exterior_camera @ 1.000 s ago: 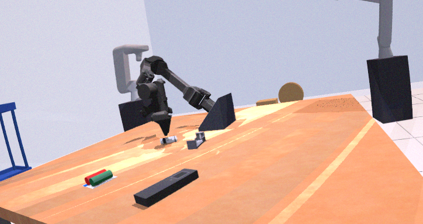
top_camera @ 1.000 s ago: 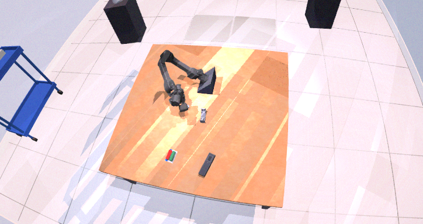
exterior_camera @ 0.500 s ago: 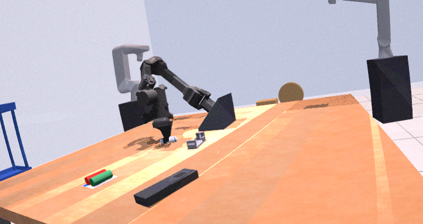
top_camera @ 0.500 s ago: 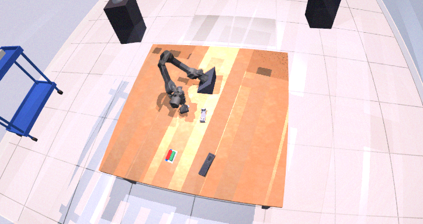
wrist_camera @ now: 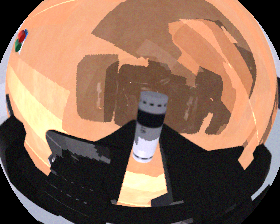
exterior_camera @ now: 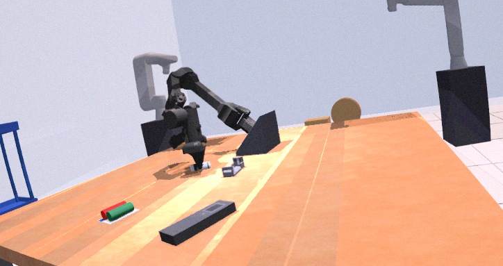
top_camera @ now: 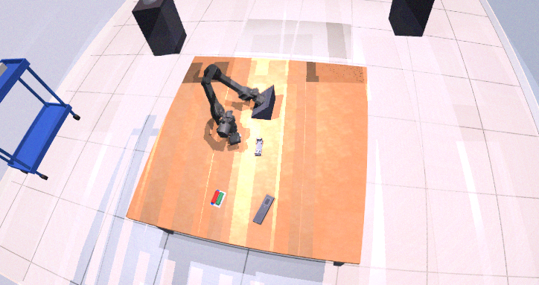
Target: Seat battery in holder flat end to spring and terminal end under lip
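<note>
Orange, wood-toned planks with paler bands cover the table [top_camera: 331,151] [exterior_camera: 387,194] [wrist_camera: 41,75]. Beyond its edges, a floor [top_camera: 400,94] of pale tiles runs back to bluish-gray walls. In the exterior view, a blue cart [top_camera: 41,138] [exterior_camera: 21,158] stands at the left edge, and a gray arm [exterior_camera: 454,28] rises from a black pedestal [top_camera: 412,10] [exterior_camera: 464,109] at upper right.

Nearest, low in that frame, lies a long dark slab [top_camera: 259,214] [exterior_camera: 190,227] with a recessed rectangle. Left of it, a smooth red cylinder [top_camera: 215,196] [exterior_camera: 112,208] [wrist_camera: 22,35] and a green cylinder [top_camera: 219,199] [exterior_camera: 120,211] [wrist_camera: 18,46] lie side by side. Farther back sits the gray holder [top_camera: 258,147] [exterior_camera: 228,171], raised at both ends; behind it come a black wedge [top_camera: 267,107] [exterior_camera: 262,133] and a tan disc [exterior_camera: 346,110].

Left of the holder, the gripper [top_camera: 235,138] [exterior_camera: 199,167] [wrist_camera: 147,125] points down, its fingers drawn in closely on both sides of the battery [exterior_camera: 205,165] [wrist_camera: 147,137], which they grip. The white-and-gray cylinder with a black band is outside the holder, low over the planks; I cannot tell whether it touches them.
</note>
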